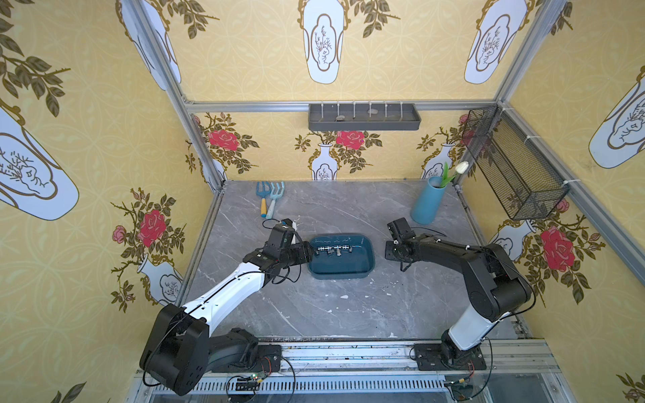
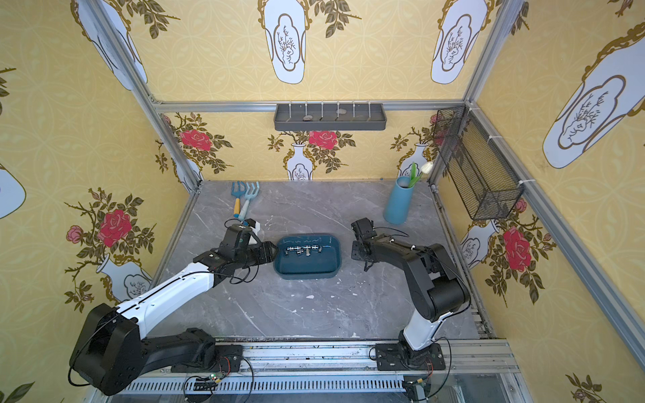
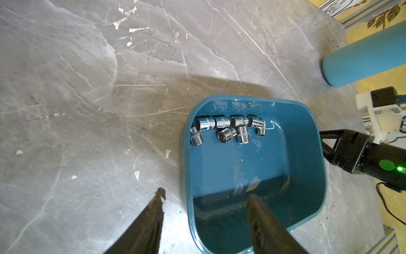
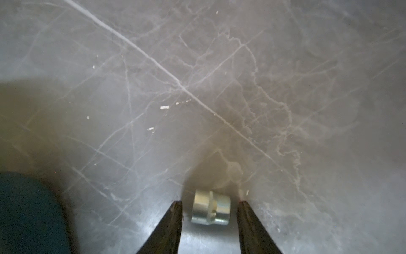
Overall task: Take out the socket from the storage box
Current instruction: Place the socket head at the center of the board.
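The dark teal storage box (image 1: 343, 274) sits mid-table, and several chrome sockets (image 1: 331, 250) lie in a row near its far wall. My left gripper (image 3: 206, 195) is open in the air above the box's left end, with neither finger (image 3: 153, 209) inside. To the right of the box, my right gripper (image 4: 209, 203) is open. One socket (image 4: 211, 207) lies on its side on the table between its fingertips, with a gap on each side. In both top views the gripper hides this socket.
A blue vase with a white tulip (image 1: 427, 202) stands at the back right. Two small garden tools (image 1: 270, 200) lie at the back left. A grey wall tray (image 1: 364, 117) and a black mesh basket (image 1: 513, 164) hang on the walls. A corner of the storage box (image 4: 26, 209) shows in the right wrist view.
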